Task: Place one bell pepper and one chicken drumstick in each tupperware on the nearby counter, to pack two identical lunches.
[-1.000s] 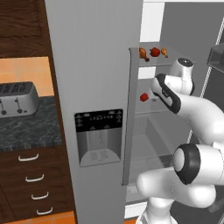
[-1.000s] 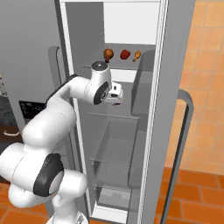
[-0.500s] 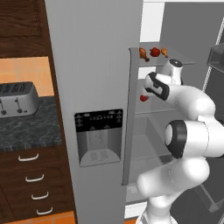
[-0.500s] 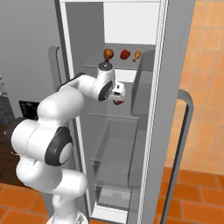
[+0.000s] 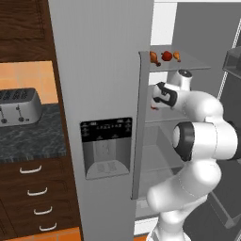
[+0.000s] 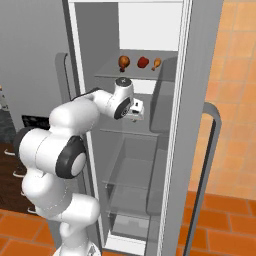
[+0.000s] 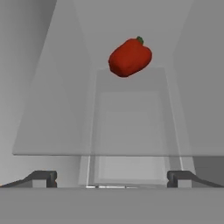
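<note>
My gripper is open, its tips wide apart, facing a glossy red bell pepper that lies farther back on a glass fridge shelf. In the left base view the gripper is inside the open fridge at the middle shelf, with a sliver of that pepper just below it. On the top shelf lie a chicken drumstick, the other bell pepper and a second drumstick. In the right base view these are the drumstick, pepper and drumstick, above the gripper. Both tupperware are out of view.
The dark marbled counter stands left of the fridge, carrying a silver toaster over drawers with silver handles. The grey fridge door with its dispenser panel stands close on my left. The other door hangs open on the right.
The hand has swung left and slightly down in the left base view, deeper toward the middle shelf. The elbow has folded in closer to the fridge. The food has not moved.
</note>
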Robot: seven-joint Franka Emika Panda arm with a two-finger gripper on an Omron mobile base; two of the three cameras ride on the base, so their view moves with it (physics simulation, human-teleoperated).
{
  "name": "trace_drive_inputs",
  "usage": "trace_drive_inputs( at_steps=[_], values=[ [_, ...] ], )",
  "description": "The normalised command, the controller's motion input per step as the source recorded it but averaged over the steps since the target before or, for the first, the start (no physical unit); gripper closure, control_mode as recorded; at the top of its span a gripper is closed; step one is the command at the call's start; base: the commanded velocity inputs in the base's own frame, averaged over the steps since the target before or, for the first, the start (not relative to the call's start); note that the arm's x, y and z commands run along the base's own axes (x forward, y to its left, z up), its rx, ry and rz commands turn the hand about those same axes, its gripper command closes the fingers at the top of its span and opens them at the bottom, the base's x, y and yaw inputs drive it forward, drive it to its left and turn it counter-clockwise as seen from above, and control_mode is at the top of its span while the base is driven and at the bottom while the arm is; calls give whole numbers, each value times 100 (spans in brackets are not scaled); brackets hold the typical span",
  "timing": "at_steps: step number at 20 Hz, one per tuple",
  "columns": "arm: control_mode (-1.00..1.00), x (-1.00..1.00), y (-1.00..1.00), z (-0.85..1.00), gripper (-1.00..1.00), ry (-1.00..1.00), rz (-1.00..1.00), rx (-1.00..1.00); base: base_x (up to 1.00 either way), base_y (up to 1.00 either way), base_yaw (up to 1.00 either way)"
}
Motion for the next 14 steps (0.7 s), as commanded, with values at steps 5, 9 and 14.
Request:
trace_drive_inputs(
  at_steps=[5,9,14],
  values=[
    [-100,36,0,-1,-100,3,-2,0,0,0,0],
    [-100,37,0,0,-100,0,-6,1,0,0,0],
    [-100,37,0,-6,-100,0,-1,0,0,0,0]
  ],
)
